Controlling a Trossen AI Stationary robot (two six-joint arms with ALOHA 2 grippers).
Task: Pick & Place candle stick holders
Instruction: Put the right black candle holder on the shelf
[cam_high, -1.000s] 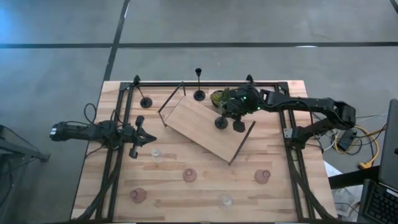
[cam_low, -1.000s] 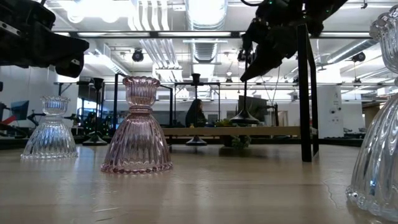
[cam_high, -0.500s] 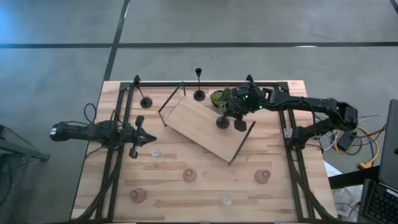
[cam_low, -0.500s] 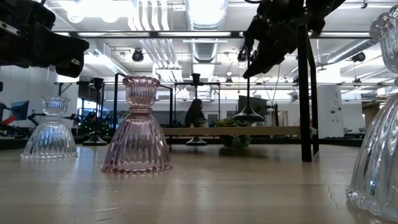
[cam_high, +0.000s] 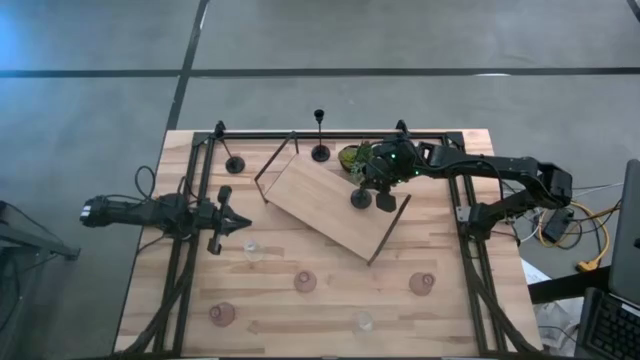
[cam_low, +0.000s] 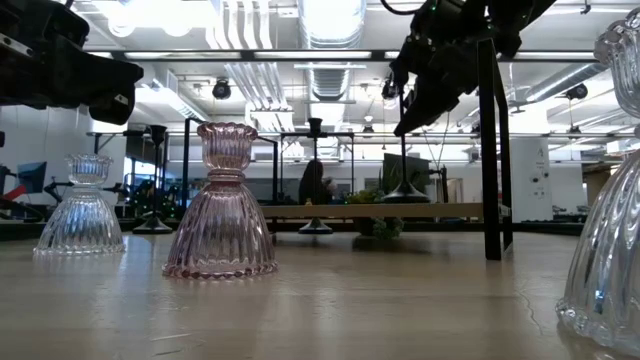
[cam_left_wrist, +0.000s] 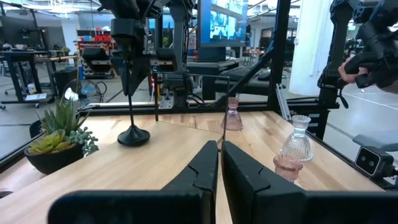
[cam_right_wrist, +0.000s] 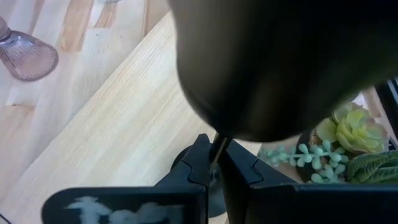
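Note:
Over the wooden board (cam_high: 320, 210), my right gripper (cam_high: 374, 184) is shut on a slim black candle stick holder (cam_left_wrist: 132, 118). That holder's round base (cam_high: 360, 198) is at the board's far right part, next to the potted plant (cam_high: 350, 157). Two more black holders (cam_high: 235, 163) (cam_high: 319, 152) stand on their bases near the far edge. Several pink and clear glass cups (cam_high: 305, 282) (cam_high: 250, 247) stand on the near half of the table. My left gripper (cam_high: 240, 222) is shut, level and holding nothing at the table's left. My right gripper pinches the holder's thin stem (cam_right_wrist: 219, 144) between its two fingers, high up near the top. The fingers slant down from the table's right side and lie across the stem. The holder hangs upright, its base (cam_left_wrist: 134, 135) at the board's surface; whether it touches, I cannot tell.
The board lies askew, with dark metal handles (cam_high: 275, 165) (cam_high: 390, 232) standing up at both ends. A black frame (cam_high: 330, 134) runs along the far and side edges of the table. In the left wrist view, a person's hand (cam_left_wrist: 364, 59) shows beyond the table.
The held holder's base has drifted slightly toward the table's right edge over the board, and my right gripper has stayed shut on the stem.

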